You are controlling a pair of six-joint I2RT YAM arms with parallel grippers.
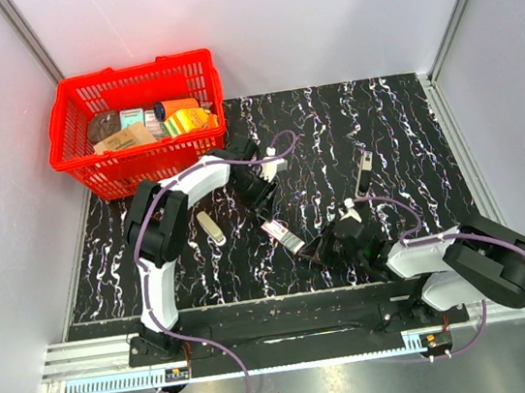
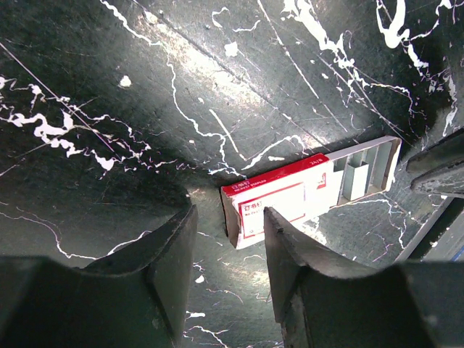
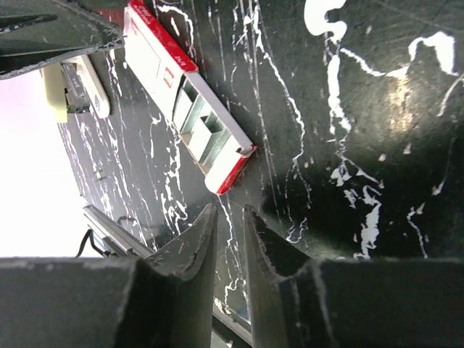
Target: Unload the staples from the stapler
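Small print on the white label of the red staple box (image 2: 279, 206), too blurred to read; same for the packets (image 1: 127, 137) in the basket (image 1: 133, 73).

left claw (image 2: 228, 217) parted (empty), right claw (image 3: 230, 214) nearly closed, both pointing down

The staple box (image 2: 279, 203) is laid flat on the table (image 1: 398, 119), between the two grippers. Its closed end is found just ahead of the left gripper (image 2: 228, 217). Its tray (image 3: 210, 130), slid out with staples (image 3: 194, 109) in it, is turned toward the right gripper (image 3: 230, 210), just in front of it. An oblong object (image 1: 211, 228) is seen beyond the box from the right gripper. A basket (image 1: 70, 116), with packages inside, is placed behind the left gripper. Another small object (image 1: 364, 172) is set behind the right gripper, off to its side.
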